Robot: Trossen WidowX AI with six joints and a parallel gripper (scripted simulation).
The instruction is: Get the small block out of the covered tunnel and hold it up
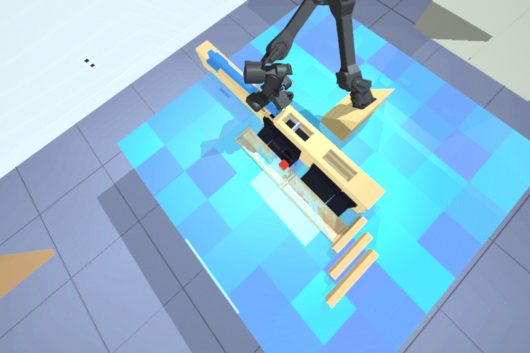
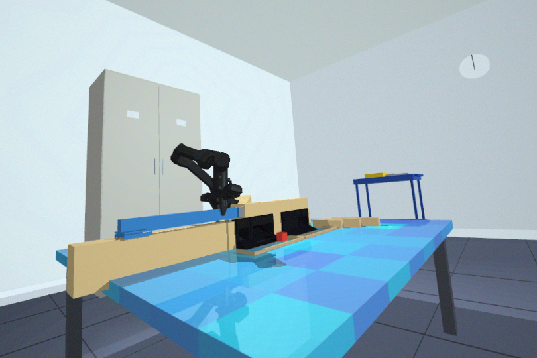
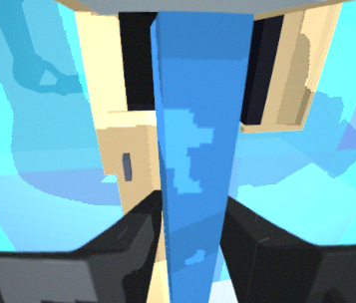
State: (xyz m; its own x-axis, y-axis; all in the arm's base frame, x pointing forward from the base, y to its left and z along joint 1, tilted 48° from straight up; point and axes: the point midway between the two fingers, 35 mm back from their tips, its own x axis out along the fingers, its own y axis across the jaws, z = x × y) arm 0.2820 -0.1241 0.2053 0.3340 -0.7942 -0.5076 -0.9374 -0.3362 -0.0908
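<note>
Overhead, the dark arm (image 1: 297,19) (image 2: 221,173) bends sharply at its raised elbow, then slopes down to a compact, folded wrist. Its end effector (image 1: 269,105) (image 2: 223,212) (image 3: 186,196) points down at the blue handle (image 1: 231,68) (image 2: 173,220) (image 3: 202,90), pinching it with one dark finger on either side. The handle runs lengthwise between the fingers (it fills much of the wrist view), above the wooden rail (image 1: 233,87) (image 2: 151,250) (image 3: 126,142).

Just beside the end effector, the near end of the wooden tunnel (image 1: 318,146) (image 2: 277,205) begins, with its dark side openings facing the shallow trays. Farther along from the end effector, the small red block (image 1: 283,165) (image 2: 282,236) sits low outside those openings, at the inner side of the nearer tray (image 1: 256,163) (image 2: 256,252) (image 3: 275,130). It is apart from the fingers and not held up. Beyond the tunnel's far end from the end effector, three pale wooden rods (image 1: 354,280) lie roughly parallel on the tabletop (image 1: 235,280) (image 2: 321,276).
</note>
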